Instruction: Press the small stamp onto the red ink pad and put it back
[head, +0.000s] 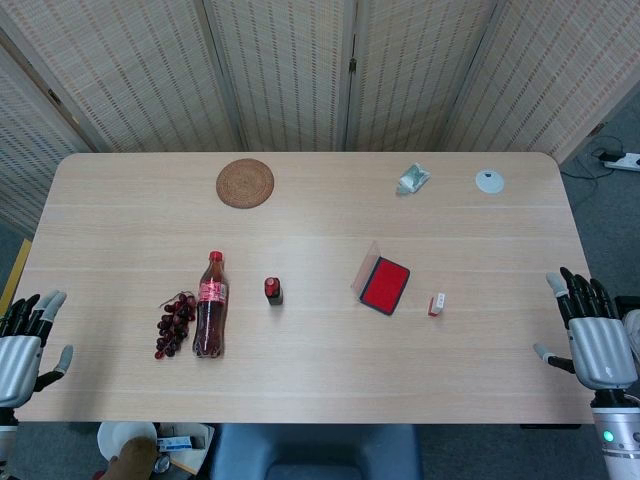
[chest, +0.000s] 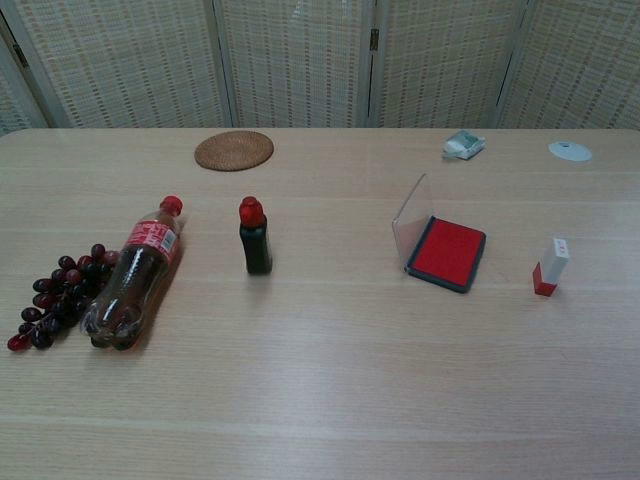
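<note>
The small white stamp with a red base (chest: 550, 266) stands upright on the pale wooden table (head: 320, 370), just to the right of the open red ink pad in its dark tray (chest: 447, 252); the two are apart, not touching. The pad's clear lid (chest: 413, 219) stands up on its far-left edge.

My right hand (head: 592, 335) hangs off the table's right edge, well clear of the ink pad, fingers spread and holding nothing. My left hand (head: 22, 345) sits off the left edge, also spread and empty. Nothing is started yet, I judge.

The risk I see: the stamp is narrow and tall, so a sideways nudge from my fingertips could tip it over before I close on it. Reaching over could also catch the raised lid.

The stamp's long axis runs vertically, red end down, leaning very slightly in the chest view.

Further left of the ink pad stand a small black bottle with a red cap (chest: 254, 236), then a lying cola bottle (chest: 135, 285) and dark grapes (chest: 58, 296).
</note>
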